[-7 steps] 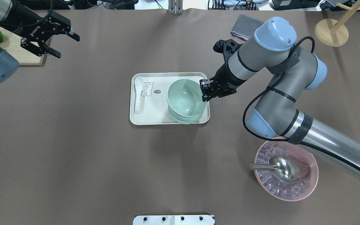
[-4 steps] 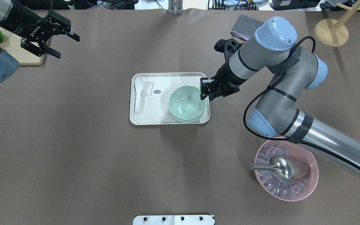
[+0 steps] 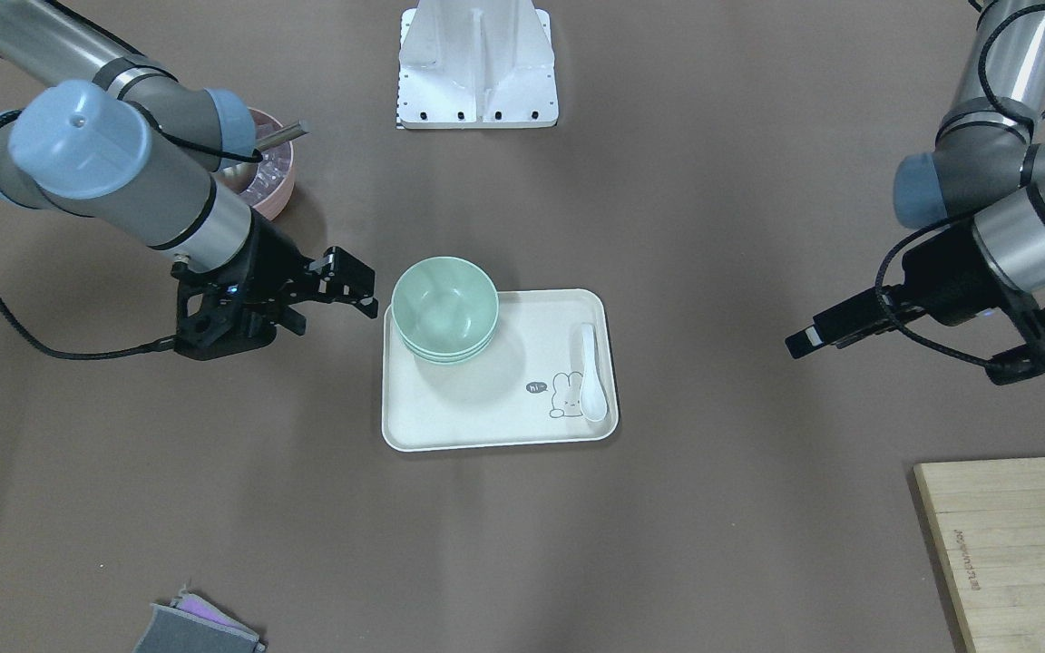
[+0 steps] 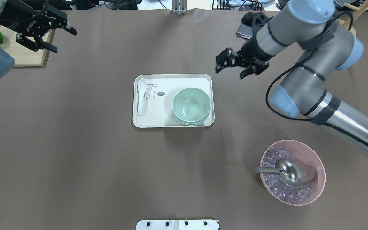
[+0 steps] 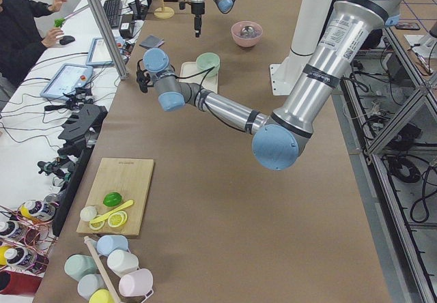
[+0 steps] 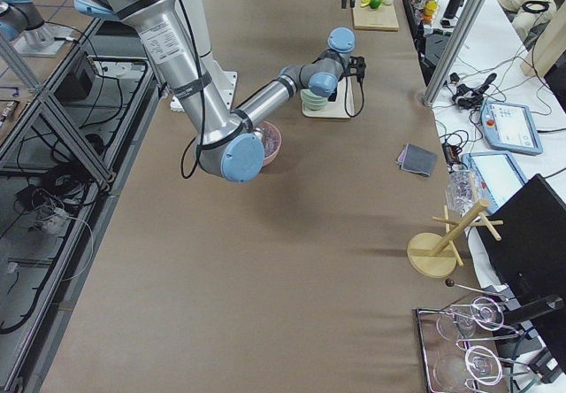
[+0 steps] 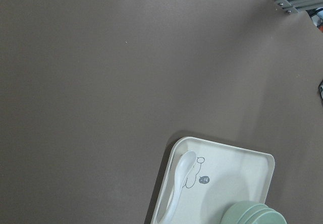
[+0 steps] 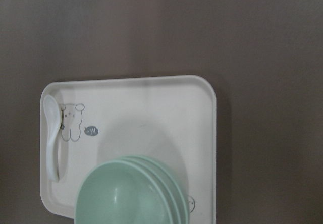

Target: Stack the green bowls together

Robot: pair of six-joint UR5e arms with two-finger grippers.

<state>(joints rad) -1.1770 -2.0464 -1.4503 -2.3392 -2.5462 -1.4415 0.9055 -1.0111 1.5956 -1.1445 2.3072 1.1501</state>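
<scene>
Right gripper (image 4: pixel 230 65): jaws apart, nothing in them. It hangs over bare table off the far right corner of the tray (image 4: pixel 171 81), clear of the stack. Left gripper (image 4: pixel 63 41): also spread and empty, parked by the cutting board (image 4: pixel 27 59), well away from the work.

Green bowls (image 4: pixel 191 107): all three are nested in one stack at the right end of the tray, close to its rim. By my read the stacking is done, so the risks are in the exit.

Watch for:
- Stack seating. In the right wrist view the rims fan out to one side. That may only be the camera angle, but if a bowl is cocked, a table knock could rock it. Check before you call it done.
- Tray edge. The stack sits hard toward the right rim, on the side the right arm works from. A low retreat could clip a bowl lip, or shove the tray along with the spoon (image 4: pixel 141 97).
- Pink bowl (image 4: pixel 323 179). The right forearm passes near it, and the scoop (image 4: pixel 287 171) handle points out over the table. A low sweep home could catch it and spill ice.
- Regrasping. Pinching the top rim again may lift the lower bowls too if they bind.

Lift clear before you swing the arm sideways.
</scene>
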